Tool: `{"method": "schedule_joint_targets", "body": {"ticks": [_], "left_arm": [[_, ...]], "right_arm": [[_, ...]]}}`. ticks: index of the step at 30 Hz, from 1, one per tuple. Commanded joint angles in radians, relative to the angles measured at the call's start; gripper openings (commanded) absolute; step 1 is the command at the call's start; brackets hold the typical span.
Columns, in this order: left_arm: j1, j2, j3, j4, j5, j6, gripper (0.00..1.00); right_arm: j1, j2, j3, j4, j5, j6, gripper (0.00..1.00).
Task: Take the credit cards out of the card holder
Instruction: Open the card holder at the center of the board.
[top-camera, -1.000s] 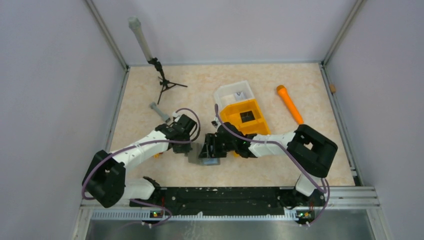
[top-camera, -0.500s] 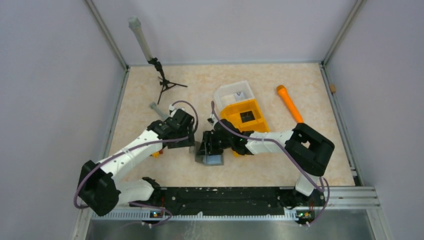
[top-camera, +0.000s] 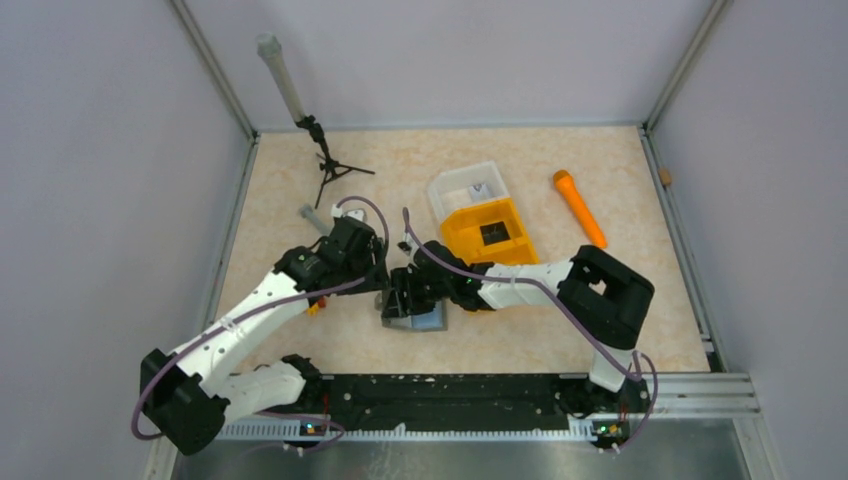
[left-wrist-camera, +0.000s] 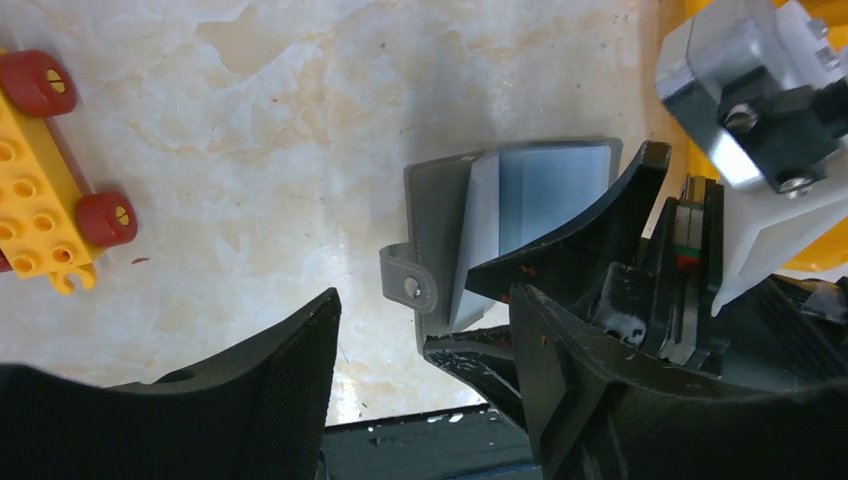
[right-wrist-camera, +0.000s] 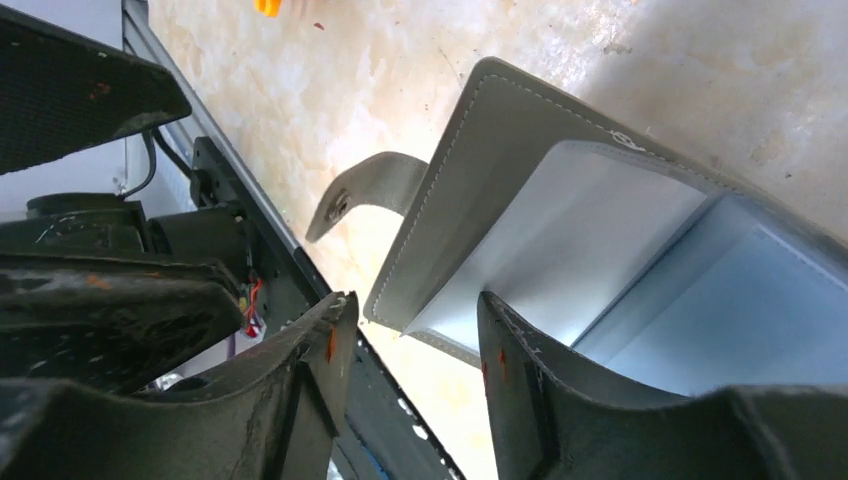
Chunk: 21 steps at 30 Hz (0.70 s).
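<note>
Two neighbours — toy block (left-wrist-camera: 45, 190), orange bin (top-camera: 490, 233)

- We see the flat grey card holder (right-wrist-camera: 480, 190) as matt, leather-like, stitched along its edge, below the right gripper's open fingers (right-wrist-camera: 300, 400).
- Its pale grey-blue lining (left-wrist-camera: 545, 185) looks smooth.
- Below the left gripper (left-wrist-camera: 425, 400), the beige marbled tabletop (left-wrist-camera: 250, 150) shines faintly.
- Left of it, a yellow studded plastic brick (left-wrist-camera: 40, 200) looks glossy.

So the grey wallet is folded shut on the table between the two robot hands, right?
Not quite: the card holder is open, not shut, its pale inner panels showing in the right wrist view. It does lie on the table between the left gripper and the right gripper.
</note>
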Motion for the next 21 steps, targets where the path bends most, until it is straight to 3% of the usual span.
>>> {"method": "schedule_joint_targets", "body": {"ticks": [1, 5, 10, 13, 15, 16, 17, 19, 21], "left_arm": [[0.004, 0.005, -0.019, 0.065, 0.062, -0.007, 0.65], [0.01, -0.008, -0.04, 0.082, 0.088, -0.009, 0.53], [0.013, -0.038, -0.074, 0.132, 0.134, -0.013, 0.5], [0.012, -0.009, -0.072, 0.172, 0.202, -0.01, 0.51], [0.012, 0.016, -0.06, 0.182, 0.221, -0.007, 0.51], [0.013, 0.029, -0.048, 0.182, 0.22, -0.005, 0.51], [0.014, 0.037, -0.039, 0.18, 0.216, -0.002, 0.51], [0.019, 0.051, -0.028, 0.179, 0.214, 0.006, 0.51], [0.024, 0.064, -0.022, 0.184, 0.225, 0.015, 0.51]], "right_arm": [[0.012, 0.01, -0.006, 0.083, -0.039, -0.026, 0.54], [0.011, -0.04, -0.046, 0.107, -0.023, -0.022, 0.57], [0.007, -0.101, -0.096, 0.14, -0.009, -0.044, 0.6], [0.006, -0.1, -0.136, 0.197, -0.024, -0.039, 0.4], [0.006, -0.083, -0.141, 0.219, -0.03, -0.036, 0.15], [0.007, -0.078, -0.147, 0.239, -0.037, -0.028, 0.1], [0.006, -0.074, -0.156, 0.267, -0.045, -0.022, 0.11], [0.006, -0.068, -0.167, 0.305, -0.067, -0.019, 0.3], [0.006, -0.061, -0.164, 0.302, -0.068, -0.023, 0.35]]}}
